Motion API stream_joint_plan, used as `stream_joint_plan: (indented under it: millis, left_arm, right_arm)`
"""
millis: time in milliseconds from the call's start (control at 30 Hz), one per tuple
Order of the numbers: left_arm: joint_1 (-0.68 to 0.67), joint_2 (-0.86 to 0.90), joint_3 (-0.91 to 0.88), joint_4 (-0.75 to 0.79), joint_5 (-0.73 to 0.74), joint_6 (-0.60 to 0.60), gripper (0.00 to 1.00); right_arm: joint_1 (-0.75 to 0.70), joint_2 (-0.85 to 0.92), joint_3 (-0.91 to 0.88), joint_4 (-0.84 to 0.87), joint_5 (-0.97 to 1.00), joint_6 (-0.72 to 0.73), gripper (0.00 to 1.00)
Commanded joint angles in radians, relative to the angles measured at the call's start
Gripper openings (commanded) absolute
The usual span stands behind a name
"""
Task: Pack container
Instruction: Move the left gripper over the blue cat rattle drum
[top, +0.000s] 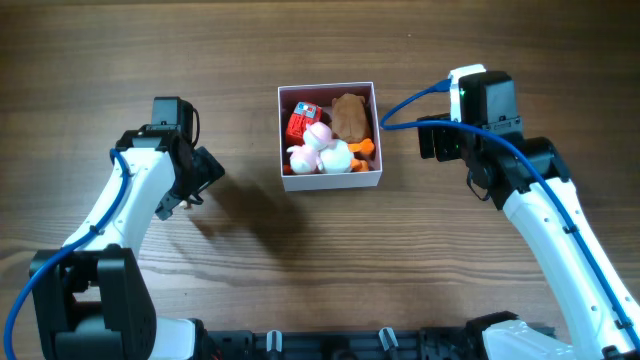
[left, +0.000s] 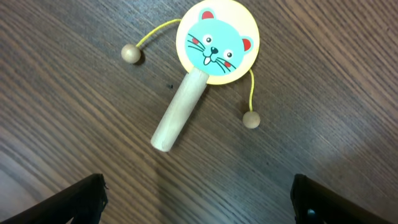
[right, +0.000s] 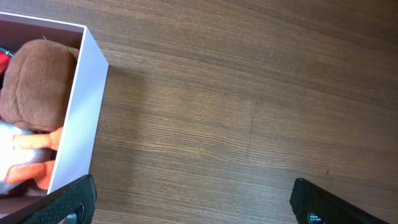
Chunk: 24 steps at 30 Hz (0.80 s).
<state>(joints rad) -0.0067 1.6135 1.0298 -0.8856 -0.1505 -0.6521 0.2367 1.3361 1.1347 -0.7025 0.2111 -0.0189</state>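
The container (top: 331, 181), a square white box with a pale pink inside, stands at the table's middle. It holds a brown plush (top: 349, 116), a red packet (top: 301, 122), a white and pink plush (top: 318, 148) and an orange piece (top: 364, 150). A wooden rattle drum with a blue cat face (left: 216, 42) lies on the table in the left wrist view, its handle pointing toward my open, empty left gripper (left: 199, 199). My left gripper (top: 195, 180) hides the drum in the overhead view. My right gripper (right: 193, 199) is open and empty just right of the container's wall (right: 78, 112).
The drum has two bead strikers on yellow cords (left: 130, 54) (left: 250, 119) lying beside it. My right gripper (top: 437, 140) hovers right of the container, with a blue cable (top: 410, 100) arching above it. The table is dark wood.
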Motion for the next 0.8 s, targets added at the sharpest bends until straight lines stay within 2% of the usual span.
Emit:
stream_joint_plan:
  millis: [0, 133, 200, 300, 533, 600, 667, 767]
  left_arm:
    - [0.005, 0.008, -0.025, 0.029, 0.011, 0.016, 0.95]
    - [0.005, 0.008, -0.054, 0.058, -0.021, 0.020, 0.92]
    - [0.005, 0.008, -0.061, 0.055, -0.022, 0.058, 0.80]
    - [0.005, 0.008, -0.064, 0.035, -0.022, 0.073, 0.73]
    - [0.005, 0.008, -0.073, 0.048, -0.009, 0.122, 0.74]
    - [0.005, 0.008, -0.092, 0.087, 0.020, 0.184, 0.69]
    - [0.005, 0.008, -0.119, 0.126, 0.020, 0.187, 0.67]
    - [0.005, 0.010, -0.158, 0.184, 0.020, 0.216, 0.58]
  right_arm:
    - [0.000, -0.006, 0.011, 0.003, 0.017, 0.020, 0.99]
    - [0.000, -0.006, 0.011, 0.003, 0.017, 0.021, 1.00]
    - [0.000, -0.006, 0.011, 0.003, 0.017, 0.020, 1.00]
    - [0.000, -0.006, 0.011, 0.003, 0.017, 0.020, 1.00]
    - [0.000, -0.006, 0.011, 0.003, 0.017, 0.021, 1.00]
    - [0.000, -0.006, 0.011, 0.003, 0.017, 0.020, 1.00]
    - [0.000, -0.006, 0.011, 0.003, 0.017, 0.020, 0.99]
    - [0.000, -0.006, 0.011, 0.003, 0.017, 0.020, 1.00]
